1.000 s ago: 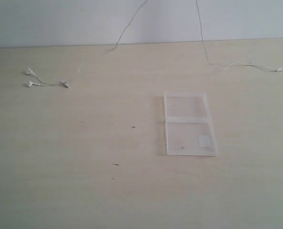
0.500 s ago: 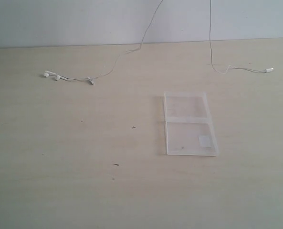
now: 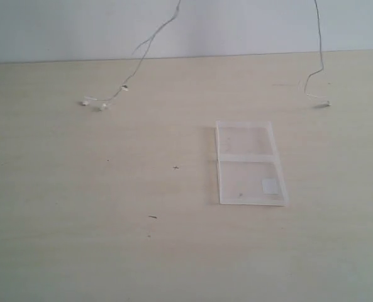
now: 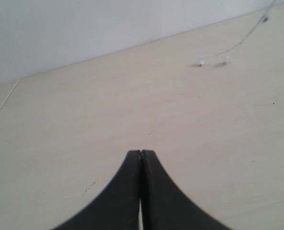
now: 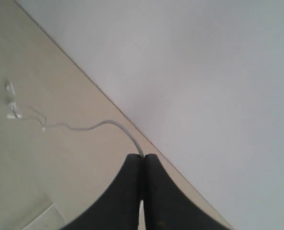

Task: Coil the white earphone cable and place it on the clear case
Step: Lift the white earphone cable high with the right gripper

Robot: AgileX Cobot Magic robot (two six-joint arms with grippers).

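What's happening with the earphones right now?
The right gripper is shut on the thin white earphone cable, which hangs in two strands; its earbuds and other end touch the light wooden table. The left gripper is shut on nothing. The flat clear plastic case lies bare, nothing coiled yet.

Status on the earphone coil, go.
Left gripper shut, no cable visible in it. Right gripper shut on the white earphone cable, lifted, uncoiled, ends trailing on table. Clear case bare, nothing blocking it.

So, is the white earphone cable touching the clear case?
Apart. The exterior view shows bare table between the clear case and the white earphone cable at its nearest end.
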